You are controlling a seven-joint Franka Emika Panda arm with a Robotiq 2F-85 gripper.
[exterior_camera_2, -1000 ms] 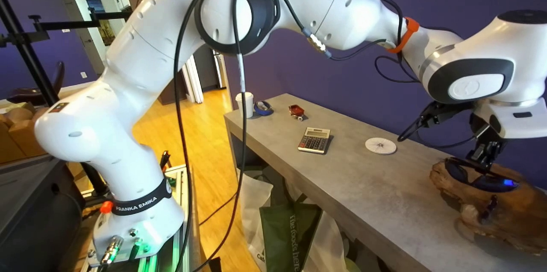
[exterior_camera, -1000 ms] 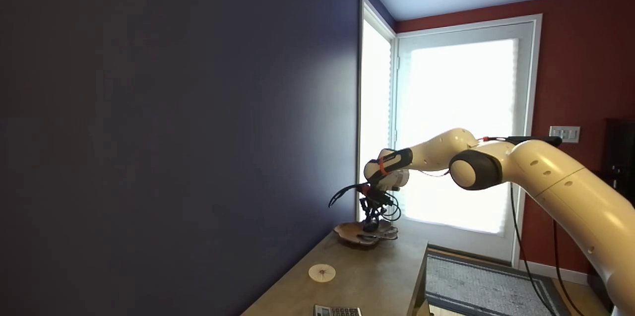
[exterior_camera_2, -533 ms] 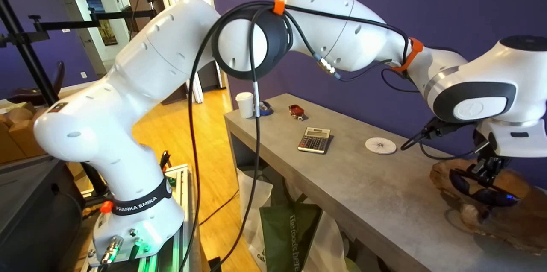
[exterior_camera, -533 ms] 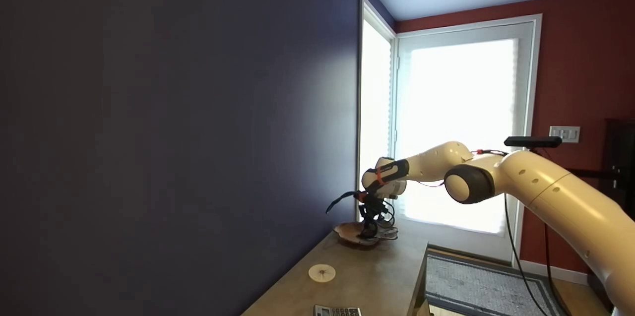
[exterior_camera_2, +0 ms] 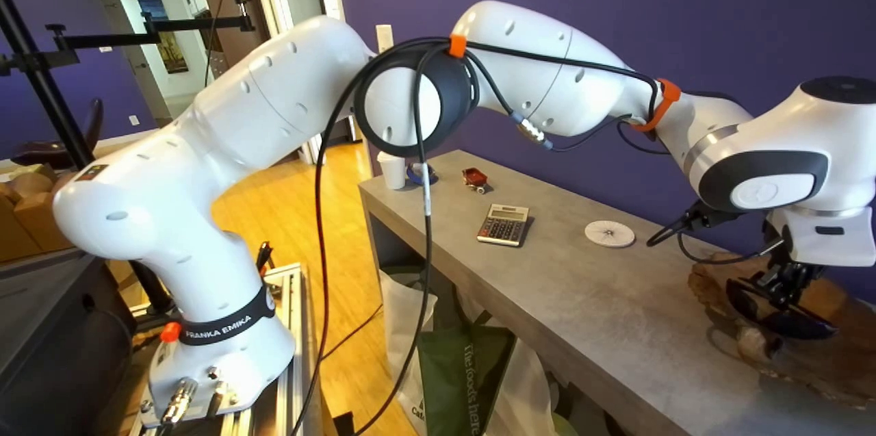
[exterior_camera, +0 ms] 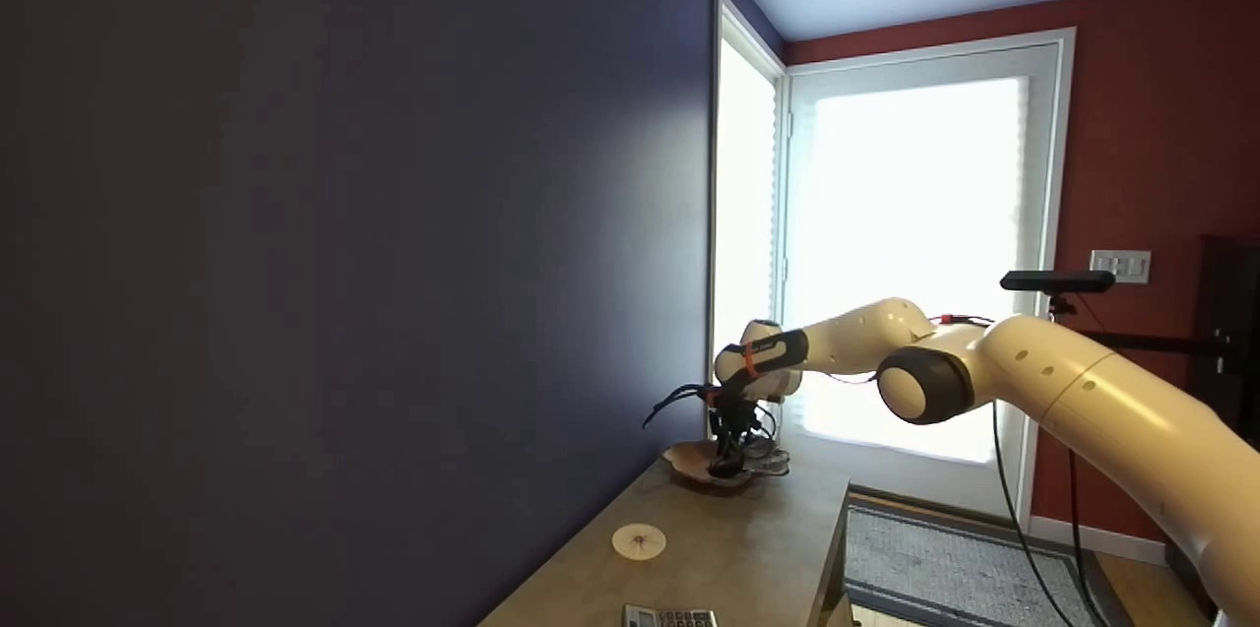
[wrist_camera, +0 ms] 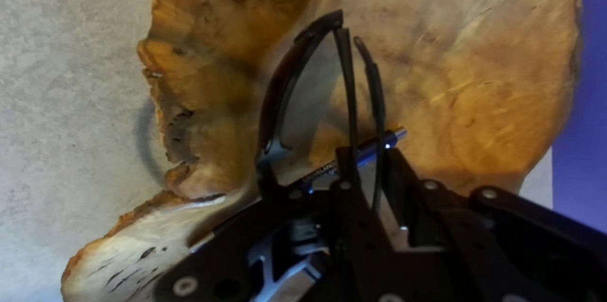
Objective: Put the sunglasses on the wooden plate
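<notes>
We see the claw point(wrist_camera: 370, 160), its fingers point(wrist_camera: 344, 168) slightly apart, with both folded temples of the dark sunglasses point(exterior_camera_2: 796, 324) between them; whether it grips, we cannot tell. The sunglasses are tilted over the wooden plate point(wrist_camera: 502, 84), where a blue pen point(wrist_camera: 322, 172) lies. The grey table point(exterior_camera_2: 561, 285) also bears a calculator point(exterior_camera_2: 504, 224) and white disc point(exterior_camera_2: 610, 233), beside a purple wall point(exterior_camera_2: 684, 11), a bright door point(exterior_camera: 901, 233) beyond.

dark sunglasses point(exterior_camera_2: 785, 323) are held over the brown, rough-edged wooden plate point(wrist_camera: 474, 65), contact unclear.
</notes>
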